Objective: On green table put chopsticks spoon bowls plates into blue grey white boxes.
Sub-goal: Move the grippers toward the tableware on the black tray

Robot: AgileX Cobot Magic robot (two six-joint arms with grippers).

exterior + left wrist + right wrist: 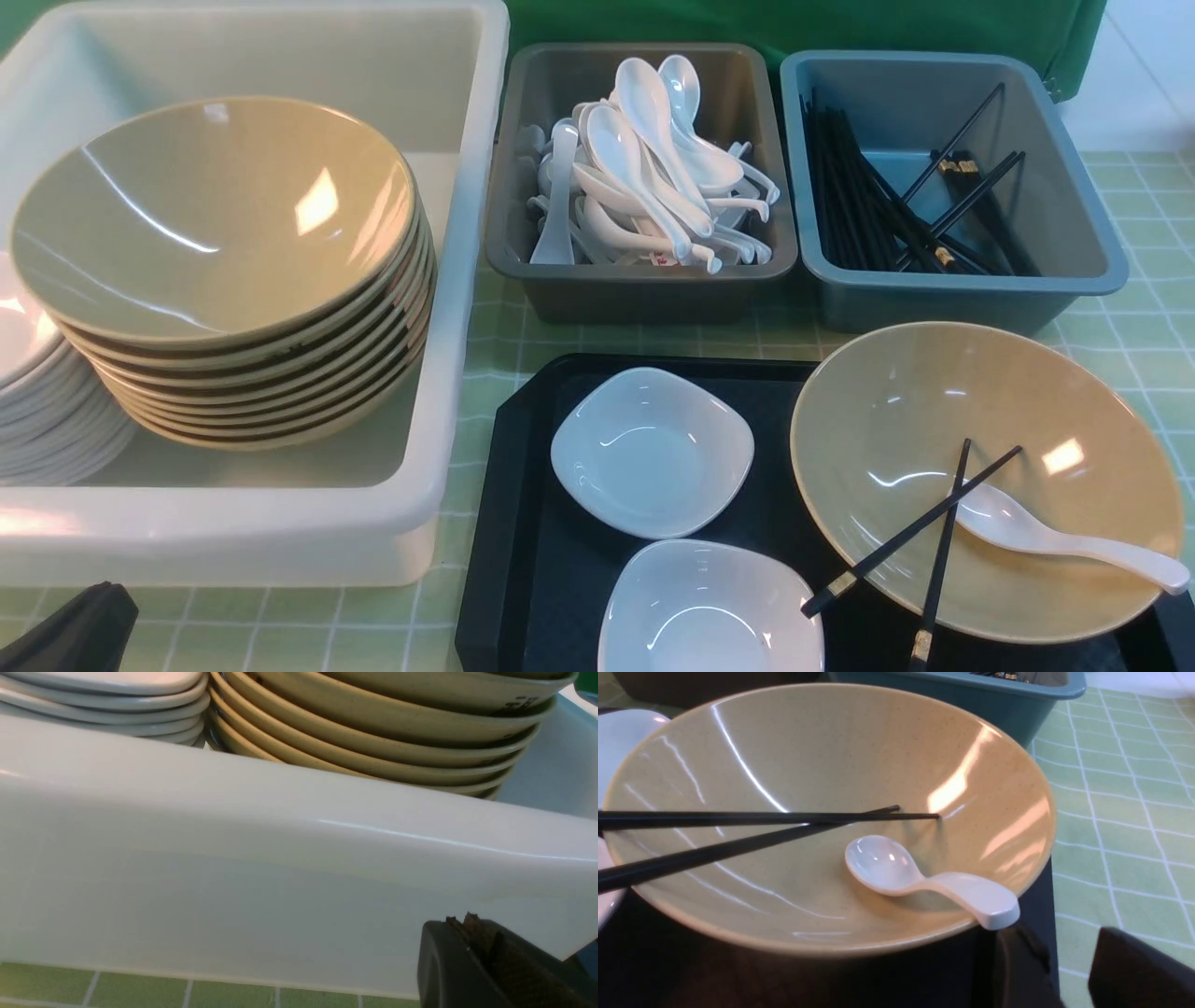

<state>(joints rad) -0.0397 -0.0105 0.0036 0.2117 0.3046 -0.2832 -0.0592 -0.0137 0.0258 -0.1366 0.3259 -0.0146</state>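
On the black tray, a tan bowl (934, 420) (808, 756) holds two black chopsticks (910, 537) (738, 819) and a white spoon (1046, 537) (924, 877). Two white plates (651, 453) sit beside it. My right gripper (1059, 938) is open and empty, just short of the spoon's handle end at the bowl's rim. It is out of the front view. My left gripper (460, 921) is shut and empty, low against the white box's (233, 858) near wall. The white box (233, 532) holds stacked bowls (215, 215) and plates (37, 401).
The grey box (644, 299) is full of white spoons and the blue box (952, 299) holds several chopsticks, both behind the tray (523, 523). The green table (1148, 308) shows to the right of the tray. The left arm's dark tip (65, 630) is at the bottom left.
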